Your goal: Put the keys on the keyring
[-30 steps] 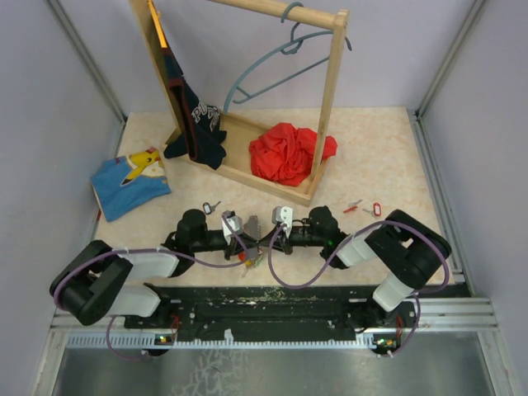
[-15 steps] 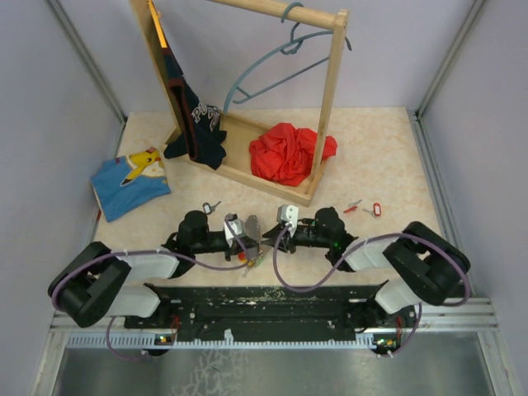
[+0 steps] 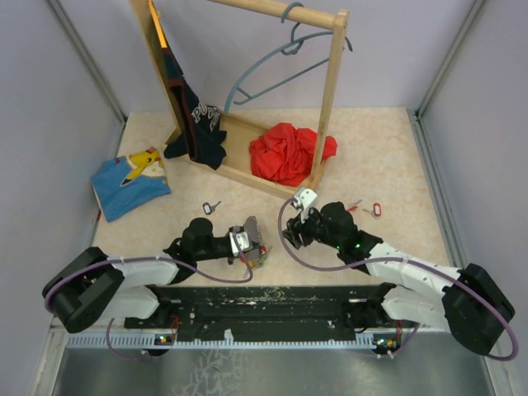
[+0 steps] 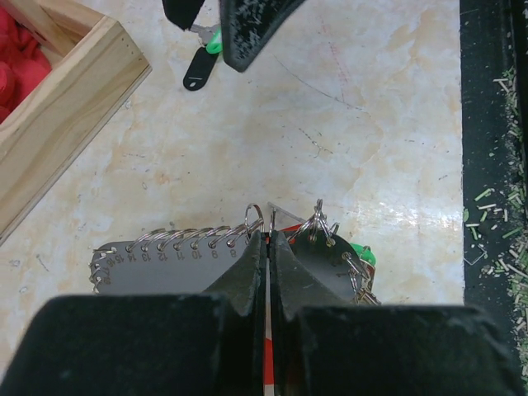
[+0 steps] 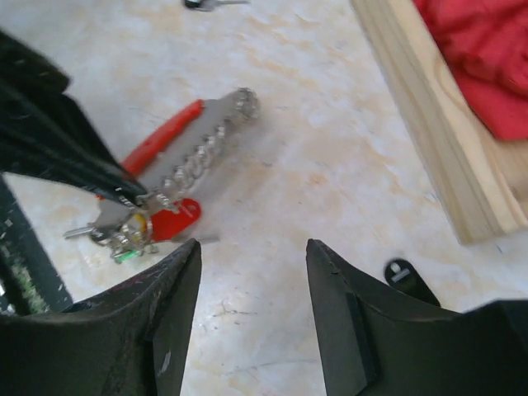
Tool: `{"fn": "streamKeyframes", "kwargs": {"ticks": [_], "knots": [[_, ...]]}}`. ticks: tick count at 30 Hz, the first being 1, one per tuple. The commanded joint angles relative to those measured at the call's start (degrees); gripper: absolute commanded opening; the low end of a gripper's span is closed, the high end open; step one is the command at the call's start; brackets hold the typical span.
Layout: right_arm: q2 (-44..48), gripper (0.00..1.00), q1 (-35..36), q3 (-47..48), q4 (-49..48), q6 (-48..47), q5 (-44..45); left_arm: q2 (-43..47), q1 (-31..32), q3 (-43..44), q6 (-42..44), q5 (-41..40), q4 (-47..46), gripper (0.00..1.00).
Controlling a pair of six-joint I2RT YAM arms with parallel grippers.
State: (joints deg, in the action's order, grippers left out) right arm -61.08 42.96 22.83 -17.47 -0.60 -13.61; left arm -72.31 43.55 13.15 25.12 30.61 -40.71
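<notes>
On wooden base [image 3: 239,176]: red cloth [image 3: 285,153] | left pincer [image 4: 268,239] clamps keyring [image 5: 169,130] | right pincer [image 5: 254,246] wide

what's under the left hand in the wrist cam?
The keyring: a grey plate edged with wire rings, a green tab at right. The left hand, shut on its edge, hides the plate's middle and whatever lies beneath.

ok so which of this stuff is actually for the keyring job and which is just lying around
For the job:
red-strapped keyring with silver metal rings
small silver keys with coloured heads
small dark-headed key

Just lying about:
wooden clothes rack
crumpled red cloth
navy printed shirt
blue cartoon shirt
grey-blue plastic hanger
</notes>
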Motion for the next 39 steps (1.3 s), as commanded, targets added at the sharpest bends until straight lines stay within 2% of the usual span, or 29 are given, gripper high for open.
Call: {"fn": "streamKeyframes", "kwargs": {"ticks": [1, 4, 6, 9, 11, 15, 19, 23, 39], "knots": [[2.8, 0.56, -0.2, 6.9, 17.9, 8.1, 17.1, 1.1, 1.4, -0.6, 3.2, -3.1, -1.6, 0.0], [2.7, 0.62, -0.3, 8.8, 22.8, 9.6, 23.6, 1.3, 2.2, -0.8, 4.3, -4.4, -1.6, 0.0], [1.7, 0.64, -1.3, 10.0, 25.2, 10.2, 24.1, 1.3, 2.8, -1.0, 5.2, -5.1, -1.7, 0.0], [-0.6, 0.82, -2.3, 12.2, 29.0, 13.8, 29.9, 1.1, 4.1, -1.3, 6.6, -6.2, -2.3, 0.0], [-2.4, 0.83, -2.7, 13.2, 31.1, 15.7, 33.9, 1.2, 4.8, -1.4, 7.5, -7.1, -2.5, 0.0], [-4.5, 0.84, -4.1, 14.2, 32.8, 16.9, 35.2, 1.2, 6.2, -1.8, 9.0, -8.8, -3.0, 0.0], [-5.9, 0.8, -8.5, 14.2, 33.3, 19.9, 32.4, 1.1, 7.5, -2.0, 10.0, -10.8, -3.8, 0.0], [-7.8, 0.69, -14.3, 14.0, 32.0, 21.3, 24.1, 1.1, 8.4, -2.4, 10.8, -12.0, -4.8, 0.0], [-17.9, 0.49, -16.9, 16.1, 30.2, 22.8, 22.5, 0.1, 8.9, -2.1, 10.7, -12.8, -5.0, 0.0]]}}
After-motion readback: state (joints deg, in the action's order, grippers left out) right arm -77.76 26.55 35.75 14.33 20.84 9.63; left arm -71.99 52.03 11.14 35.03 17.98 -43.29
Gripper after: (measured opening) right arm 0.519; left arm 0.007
